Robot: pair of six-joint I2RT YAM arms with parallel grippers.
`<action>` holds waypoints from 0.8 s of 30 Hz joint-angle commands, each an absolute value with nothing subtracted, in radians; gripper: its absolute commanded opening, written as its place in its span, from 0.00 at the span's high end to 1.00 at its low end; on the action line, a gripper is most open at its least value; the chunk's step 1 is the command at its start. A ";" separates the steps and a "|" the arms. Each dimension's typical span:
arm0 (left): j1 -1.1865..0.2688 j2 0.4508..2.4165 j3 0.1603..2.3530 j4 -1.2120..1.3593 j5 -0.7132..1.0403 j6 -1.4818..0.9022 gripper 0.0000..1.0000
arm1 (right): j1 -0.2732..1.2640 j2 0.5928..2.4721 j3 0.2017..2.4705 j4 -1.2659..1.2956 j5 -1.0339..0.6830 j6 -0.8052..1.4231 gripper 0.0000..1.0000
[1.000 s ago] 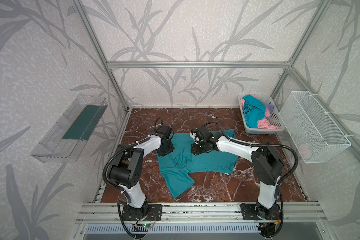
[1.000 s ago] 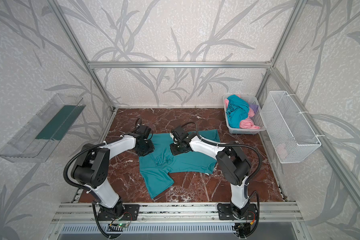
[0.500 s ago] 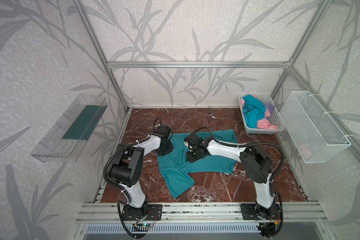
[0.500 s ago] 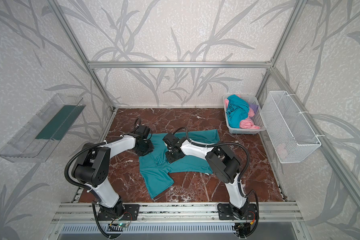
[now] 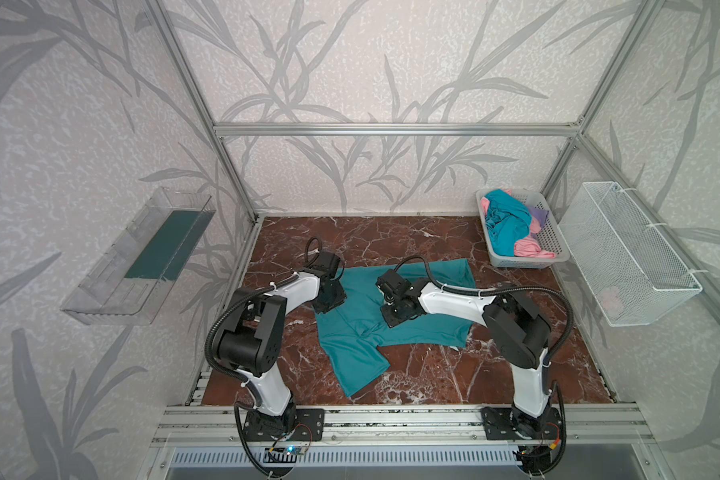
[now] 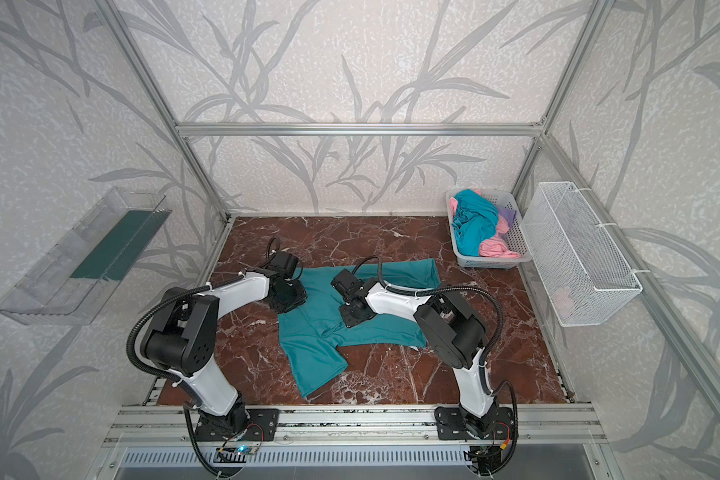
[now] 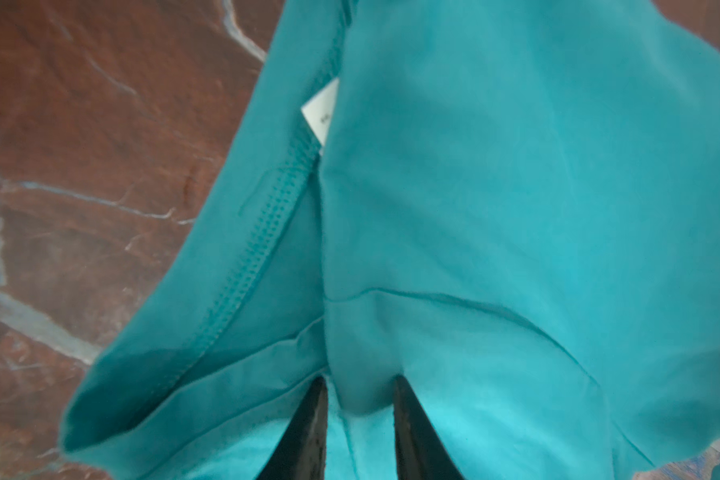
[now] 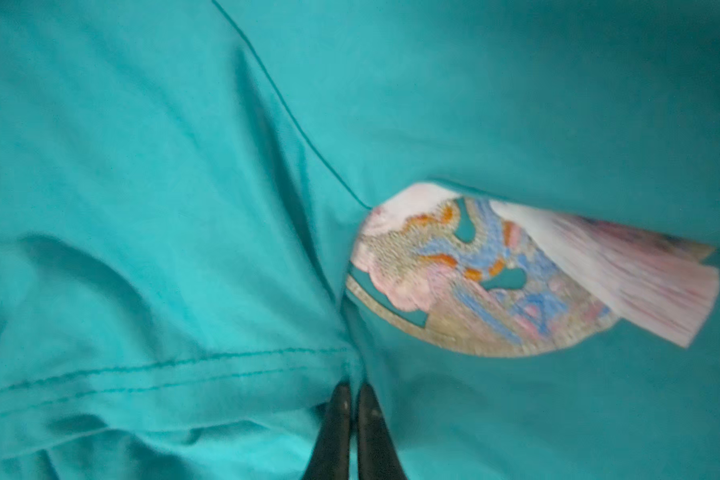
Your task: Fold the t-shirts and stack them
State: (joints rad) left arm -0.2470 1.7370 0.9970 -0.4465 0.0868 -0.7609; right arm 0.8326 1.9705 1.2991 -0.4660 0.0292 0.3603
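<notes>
On the teal t-shirt [image 5: 358,361], my left gripper [image 7: 359,380] is part open near the label [image 7: 319,112], my right gripper [image 8: 354,385] pinches beside the print [image 8: 474,282]; its length runs toward my right side.

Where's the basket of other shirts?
In both top views, the grey basket sits in the far right corner, beside the white wire basket, beyond the spread teal t-shirt.

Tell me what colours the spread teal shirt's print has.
The print is pink, blue and orange; clearest in the right wrist view.
</notes>
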 commanded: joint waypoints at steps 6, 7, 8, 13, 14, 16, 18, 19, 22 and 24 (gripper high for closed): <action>-0.222 1.783 0.951 -0.488 0.045 -0.755 0.70 | 0.786 1.872 1.192 -0.442 -0.004 0.412 0.75; -0.222 1.779 0.956 -0.492 0.048 -0.753 0.70 | 0.785 1.854 1.183 -0.436 -0.012 0.414 0.72; -0.222 1.774 0.963 -0.497 0.054 -0.751 0.70 | 0.785 1.837 1.175 -0.436 -0.020 0.414 0.69; -0.226 1.689 1.045 -0.592 0.042 -0.735 0.69 | 0.769 1.679 1.135 -0.492 -0.051 0.415 0.65; -0.228 1.661 1.056 -0.611 0.039 -0.732 0.67 | 0.761 1.646 1.127 -0.521 -0.039 0.416 0.64; -0.245 1.586 1.073 -0.664 0.026 -0.723 0.65 | 0.737 1.575 1.101 -0.600 0.005 0.424 0.61; -0.275 1.509 1.074 -0.728 -0.007 -0.707 0.65 | 0.703 1.512 1.064 -0.675 0.044 0.451 0.56; -0.296 1.470 1.068 -0.765 -0.031 -0.703 0.64 | 0.680 1.477 1.036 -0.704 0.050 0.461 0.53; -0.376 1.361 1.000 -0.844 -0.054 -0.710 0.64 | 0.598 1.372 0.931 -0.750 0.037 0.502 0.44; -0.435 1.296 0.927 -0.880 -0.049 -0.747 0.63 | 0.538 1.308 0.860 -0.759 0.003 0.525 0.42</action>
State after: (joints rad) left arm -0.3759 1.3487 1.0065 -0.7216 -0.0101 -0.7261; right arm 0.5922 1.3643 0.9337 -0.6418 0.0139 0.4747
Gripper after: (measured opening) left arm 0.365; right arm 0.576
